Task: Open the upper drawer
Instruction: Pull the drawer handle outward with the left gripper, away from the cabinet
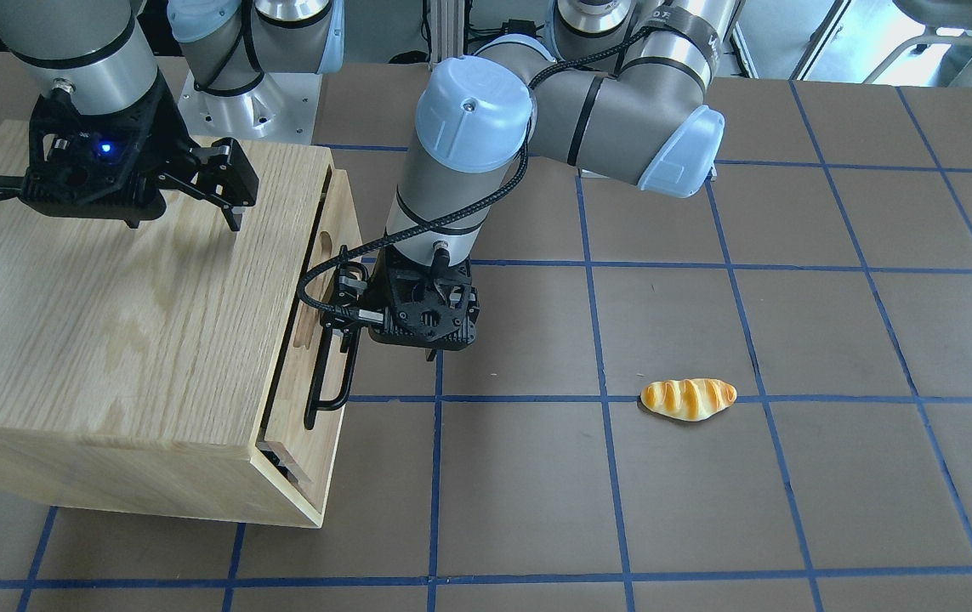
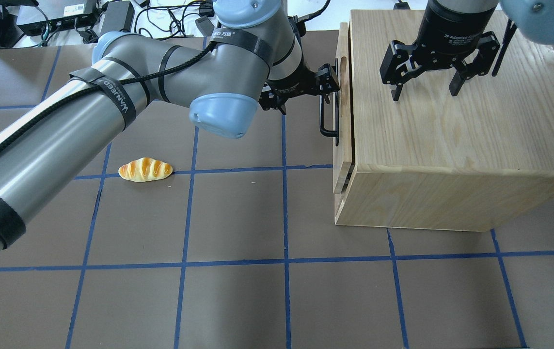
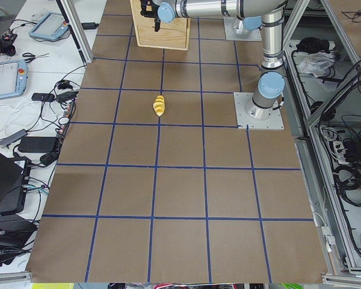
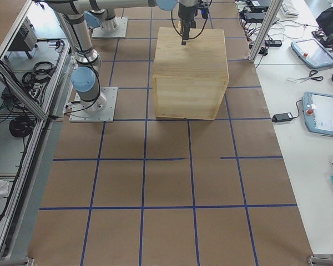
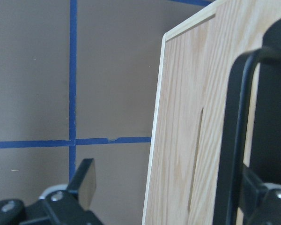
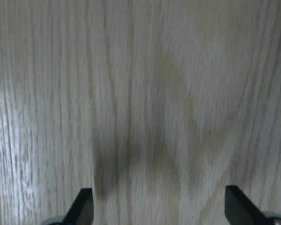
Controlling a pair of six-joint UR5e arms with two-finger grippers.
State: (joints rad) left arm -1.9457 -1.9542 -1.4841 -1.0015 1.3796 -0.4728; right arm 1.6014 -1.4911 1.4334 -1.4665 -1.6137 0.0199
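Hands unclenched: left hand (image 2: 332, 87) astride handle (image 5: 236, 140) of upper drawer (image 5: 178, 117), barely ajar; right hand (image 2: 424, 94) above cabinet (image 2: 451, 145).

The upper drawer (image 1: 343, 212) (image 2: 342, 145) (image 5: 178, 117) sits at the top of the oak cabinet (image 1: 111, 323) (image 2: 441, 145), which stands on the table (image 1: 707, 510). Its front is a flat panel of light oak with fine straight grain and a paler strip along the edge. In the overhead view the panel faces the left side of the table. A long black metal bar handle (image 1: 328, 374) (image 2: 323, 118) (image 5: 235, 140) runs along the panel, standing off it on bent ends. A long narrow slot (image 5: 196, 159) is cut through the panel beside the handle. A thin dark gap shows between the panel and the cabinet's top edge, so the drawer stands out only slightly. Its inside cannot be seen.
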